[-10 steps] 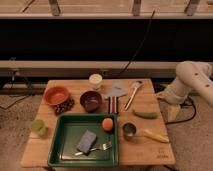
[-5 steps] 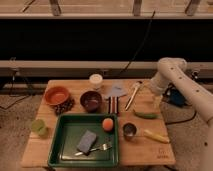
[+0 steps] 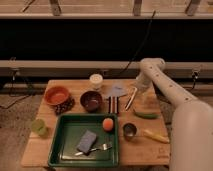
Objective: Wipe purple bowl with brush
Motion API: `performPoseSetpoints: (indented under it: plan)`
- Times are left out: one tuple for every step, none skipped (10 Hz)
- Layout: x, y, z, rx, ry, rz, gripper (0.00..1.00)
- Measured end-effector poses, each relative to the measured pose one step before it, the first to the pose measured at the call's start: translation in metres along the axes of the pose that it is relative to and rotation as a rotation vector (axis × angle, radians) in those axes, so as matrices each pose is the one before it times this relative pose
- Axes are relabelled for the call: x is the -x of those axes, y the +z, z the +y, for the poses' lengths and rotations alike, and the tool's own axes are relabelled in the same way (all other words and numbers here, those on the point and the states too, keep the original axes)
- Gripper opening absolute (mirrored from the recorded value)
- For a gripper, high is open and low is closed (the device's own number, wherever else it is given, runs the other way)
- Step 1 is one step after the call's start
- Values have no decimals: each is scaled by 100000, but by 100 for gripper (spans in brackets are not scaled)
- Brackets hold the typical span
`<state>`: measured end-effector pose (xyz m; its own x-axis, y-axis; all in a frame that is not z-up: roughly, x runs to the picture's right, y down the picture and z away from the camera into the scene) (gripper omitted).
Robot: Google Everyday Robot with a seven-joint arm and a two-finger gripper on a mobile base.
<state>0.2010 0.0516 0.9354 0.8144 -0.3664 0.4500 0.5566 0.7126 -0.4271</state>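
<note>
Camera view: you see the gripper (image 3: 140, 86) at the brush's (image 3: 131, 98) 1 o'clock end, and you cannot tell its state. The purple bowl (image 3: 91, 100) sits on the worktop (image 3: 150, 150) at the brush's 9 o'clock.

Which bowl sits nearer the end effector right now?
The purple bowl: darker, smaller, and to the right of the orange bowl in view. The end effector hangs further right, by the far end of the brush.
</note>
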Motion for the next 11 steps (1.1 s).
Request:
performPoseSetpoints:
  plan:
    - [733,708,-406,871,-2399,251,80]
    - [600,437,-506,549,-1511,70,80]
    - [565,535,-567,897,-1437,182,80]
    - [-375,289,284,1126,4,1036,80]
    - [-336,165,422,1105,304,450,80]
    - [-131,179,276,960,16,116,80]
    - [-105,173,42,565,-136,200,80]
    - [-290,209,365,404,494,-4,80]
    - [-213,213,437,607,419,-97,80]
    - [-342,234,772,923,938,-309,80]
    - [-12,198,213,392,139,-372,80]
